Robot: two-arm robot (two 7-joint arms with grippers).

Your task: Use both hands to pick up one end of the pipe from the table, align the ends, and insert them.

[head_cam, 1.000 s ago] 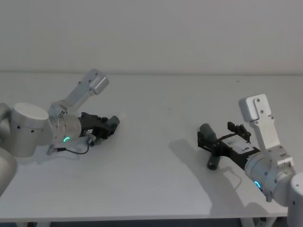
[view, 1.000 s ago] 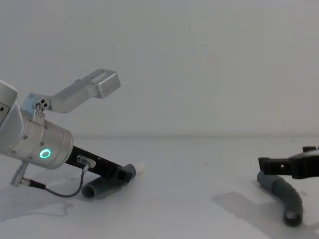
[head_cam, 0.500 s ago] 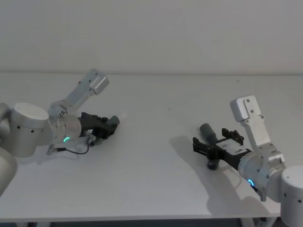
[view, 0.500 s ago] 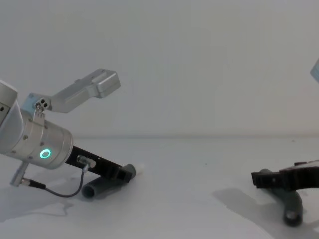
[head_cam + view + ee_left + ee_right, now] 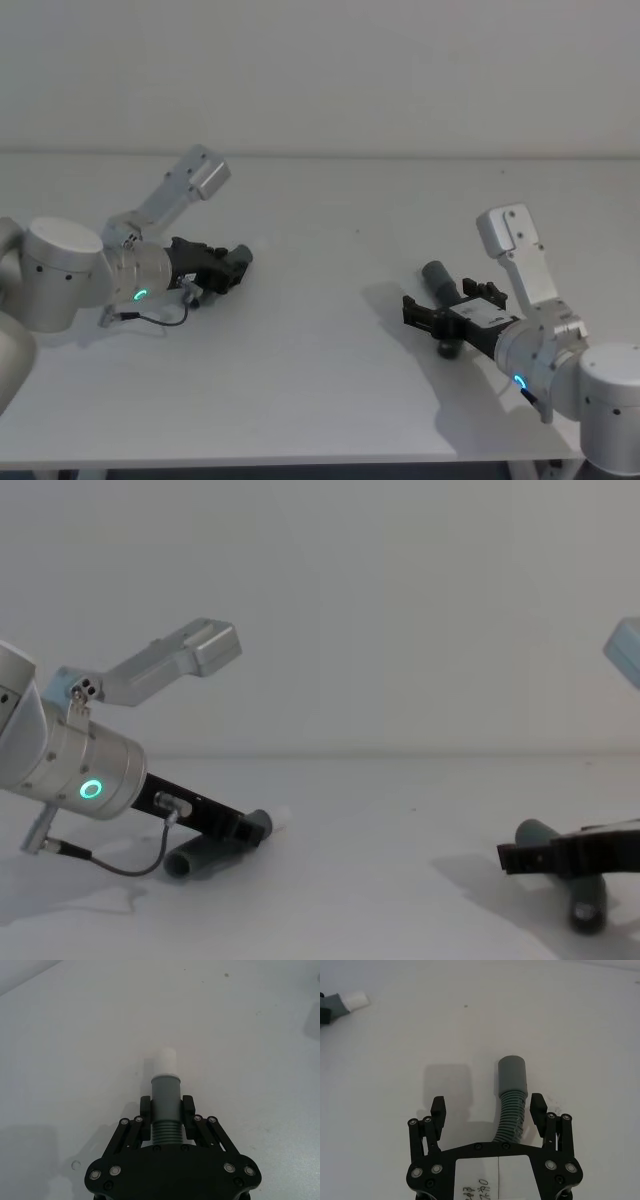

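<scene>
On the white table [image 5: 330, 340] my left gripper [image 5: 228, 264] is shut on one pipe piece [image 5: 165, 1105], held where its ribs meet the grey cuff. The white tip [image 5: 164, 1061] pokes out past the fingers, and the piece's far end [image 5: 182, 863] rests on the table. The second pipe piece [image 5: 438, 278] lies at the right, its wider plain cuff [image 5: 512, 1074] pointing away from my right gripper [image 5: 488, 1106]. That gripper is open and low over the table, with the ribbed hose [image 5: 510, 1115] between its fingers, nearer one finger [image 5: 538, 1104] and untouched.
A plain wall rises behind the table's far edge [image 5: 330, 155]. Bare tabletop [image 5: 390, 860] separates the two pipe pieces. A thin cable [image 5: 120, 868] loops under my left wrist.
My right gripper has come down and slid forward and left, so its open fingers now straddle the right pipe piece. The left arm and its piece have not moved.
</scene>
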